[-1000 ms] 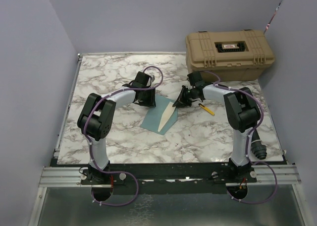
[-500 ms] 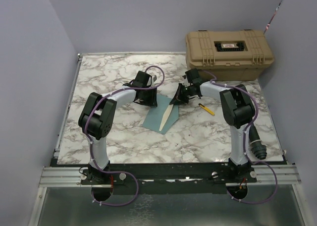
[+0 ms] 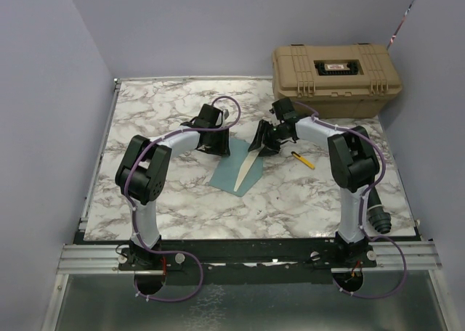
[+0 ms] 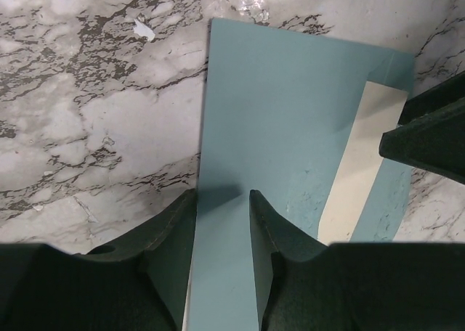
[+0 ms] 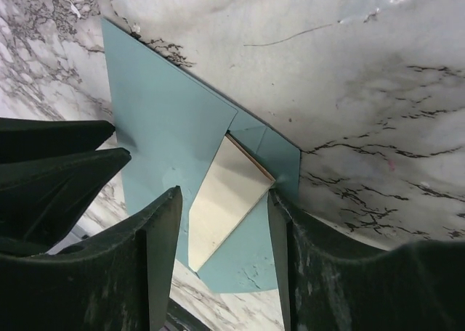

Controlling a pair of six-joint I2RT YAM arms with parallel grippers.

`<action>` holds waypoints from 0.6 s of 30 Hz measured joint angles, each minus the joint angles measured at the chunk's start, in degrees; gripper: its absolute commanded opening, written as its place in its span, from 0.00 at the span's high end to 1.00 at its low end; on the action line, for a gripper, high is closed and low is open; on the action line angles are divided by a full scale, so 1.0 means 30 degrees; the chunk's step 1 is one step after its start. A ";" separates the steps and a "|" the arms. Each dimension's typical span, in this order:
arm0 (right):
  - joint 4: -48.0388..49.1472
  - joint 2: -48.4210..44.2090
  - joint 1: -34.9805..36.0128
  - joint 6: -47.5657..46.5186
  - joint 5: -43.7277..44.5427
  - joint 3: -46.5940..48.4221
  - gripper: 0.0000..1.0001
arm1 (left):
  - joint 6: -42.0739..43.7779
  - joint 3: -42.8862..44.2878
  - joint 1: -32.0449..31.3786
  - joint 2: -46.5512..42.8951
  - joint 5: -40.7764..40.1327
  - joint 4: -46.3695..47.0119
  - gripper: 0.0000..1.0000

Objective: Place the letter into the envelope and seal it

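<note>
The teal envelope (image 3: 228,176) lies flat mid-table, and the cream back of the letter (image 3: 248,168) sticks out of its right side as a narrow wedge. My left gripper (image 3: 219,148) is at the envelope's far-left end; in the left wrist view its jaws (image 4: 222,194) stand part open over the envelope (image 4: 283,113), nothing pinched. My right gripper (image 3: 260,144) is open above the far-right end. Its fingers straddle the exposed letter (image 5: 225,200) and the envelope (image 5: 167,120); the right fingertip (image 5: 275,197) meets the letter's corner.
A tan hard case (image 3: 336,70) stands at the back right of the marble table (image 3: 160,113). A small yellow utility knife lies just right of the right gripper. Grey walls close in the left, back and right sides.
The right gripper was shut and has opened. It shifted a little toward the back left along the envelope's edge. The left arm has barely moved.
</note>
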 measured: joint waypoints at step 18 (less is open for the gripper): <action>-0.0408 -0.0386 -0.0015 0.0372 0.0612 -0.0488 0.72 | -0.0335 0.0058 0.0000 0.0109 0.0022 0.0131 0.65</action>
